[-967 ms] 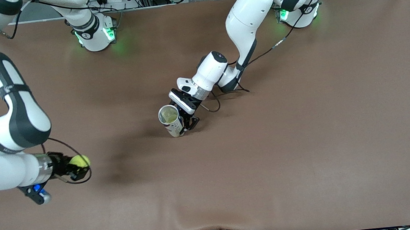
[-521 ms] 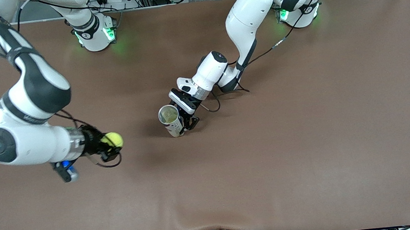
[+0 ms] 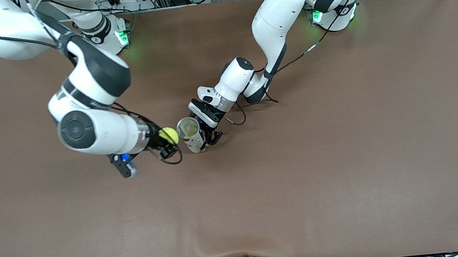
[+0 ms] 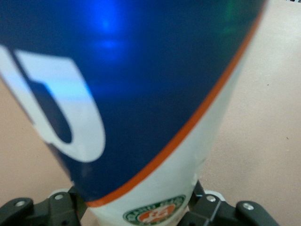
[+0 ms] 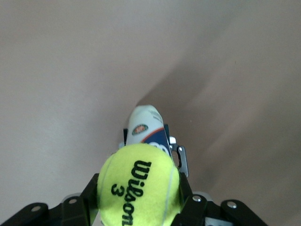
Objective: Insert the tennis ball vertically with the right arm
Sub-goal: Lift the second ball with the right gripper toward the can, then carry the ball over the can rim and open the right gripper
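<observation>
a: what is shown in the front view?
b: a tennis ball can [image 3: 191, 134] is seen standing upright on the brown bench [image 3: 342, 155], its open mouth turned up, near the middle of the bench. it is pinched low on its body by the left gripper [image 3: 208, 137]. a yellow tennis ball [image 3: 169, 135] is clamped between the fingers of the right gripper [image 3: 166, 143], which is held up in the air just beside the can's rim, toward the right arm's end of the bench. whether ball and rim touch cannot be told.

a: and in the left wrist view?
b: the frame is almost filled by the can [image 4: 141, 103]: a blue wall, a white letter, an orange stripe, a white band with a round badge. the can's base is flanked closely by the dark fingers [image 4: 28, 212] of the left gripper [image 4: 141, 214].

a: the right wrist view?
b: the ball [image 5: 138, 186], printed "wilson 3", is seen pressed between the pads of the right gripper [image 5: 138, 202]. past it, the can [image 5: 146, 129] is seen lower down with the left gripper [image 5: 176, 155] on it, and the bare bench [image 5: 70, 70] around.
</observation>
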